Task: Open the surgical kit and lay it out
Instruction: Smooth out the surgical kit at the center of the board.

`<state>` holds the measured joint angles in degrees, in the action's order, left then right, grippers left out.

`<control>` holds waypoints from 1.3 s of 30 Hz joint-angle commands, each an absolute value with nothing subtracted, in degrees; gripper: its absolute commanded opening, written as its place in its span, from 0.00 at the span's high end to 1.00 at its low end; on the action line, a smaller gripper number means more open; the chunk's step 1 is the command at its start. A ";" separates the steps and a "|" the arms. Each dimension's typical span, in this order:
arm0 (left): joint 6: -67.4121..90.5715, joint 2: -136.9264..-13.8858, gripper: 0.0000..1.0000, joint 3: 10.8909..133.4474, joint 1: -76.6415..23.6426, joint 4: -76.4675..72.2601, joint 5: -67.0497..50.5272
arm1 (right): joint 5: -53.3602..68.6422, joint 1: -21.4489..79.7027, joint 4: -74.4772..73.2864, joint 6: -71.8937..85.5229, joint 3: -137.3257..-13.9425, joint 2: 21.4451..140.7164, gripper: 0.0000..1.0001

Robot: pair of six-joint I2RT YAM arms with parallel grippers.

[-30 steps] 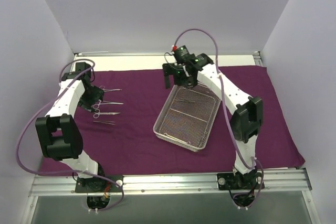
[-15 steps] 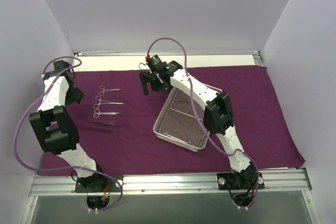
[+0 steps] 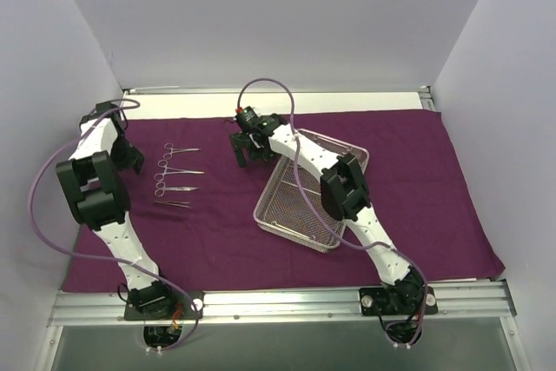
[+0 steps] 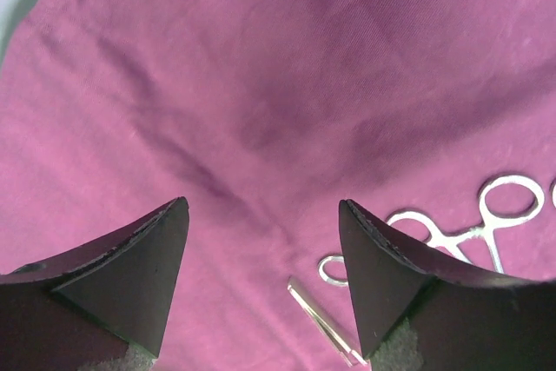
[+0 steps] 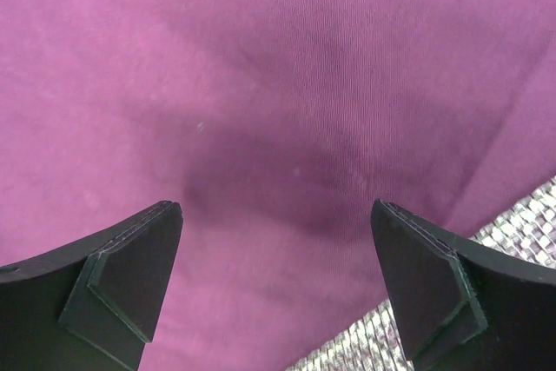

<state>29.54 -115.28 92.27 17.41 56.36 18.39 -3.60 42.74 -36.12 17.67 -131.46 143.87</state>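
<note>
The large dark purple cloth wrap (image 3: 417,206) lies spread flat. On it, the rectangular silver wire-mesh tray (image 3: 300,202) sits right of centre, with four thin silver scissor-like instruments (image 3: 176,176) lined up at left. The left gripper (image 4: 262,206) and the right gripper (image 5: 276,206) hang wide apart, empty, above the cloth.

The worktop (image 3: 347,100) is being covered almost wholly by the cloth wrap (image 3: 426,188). The tray (image 3: 294,230) is being borne on the wrap, right of centre. Four instruments (image 3: 178,169) are being kept in a column on the wrap's left part, well apart from the tray. The left pincer (image 4: 265,215) is being held just left of that column, the right pincer (image 5: 276,215) between column and tray. The tray's far part is being hidden by the right arm, so its contents possibly cannot be judged.
</note>
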 commanded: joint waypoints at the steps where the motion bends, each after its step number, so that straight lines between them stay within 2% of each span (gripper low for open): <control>1: 29.71 -118.91 0.22 97.63 17.49 58.88 18.89 | -7.73 43.24 -36.74 16.70 -133.51 145.81 0.05; 17: 28.74 -131.92 0.24 107.66 17.58 66.09 16.96 | -9.41 39.64 -37.70 18.02 -134.47 151.17 0.05; 28: 27.77 -135.00 0.23 112.59 17.75 67.06 16.00 | -9.14 38.06 -38.32 16.36 -138.34 153.81 0.05; 39: 25.75 -134.82 0.20 112.50 18.90 63.99 11.08 | -7.03 37.71 -36.74 13.71 -139.83 153.63 0.08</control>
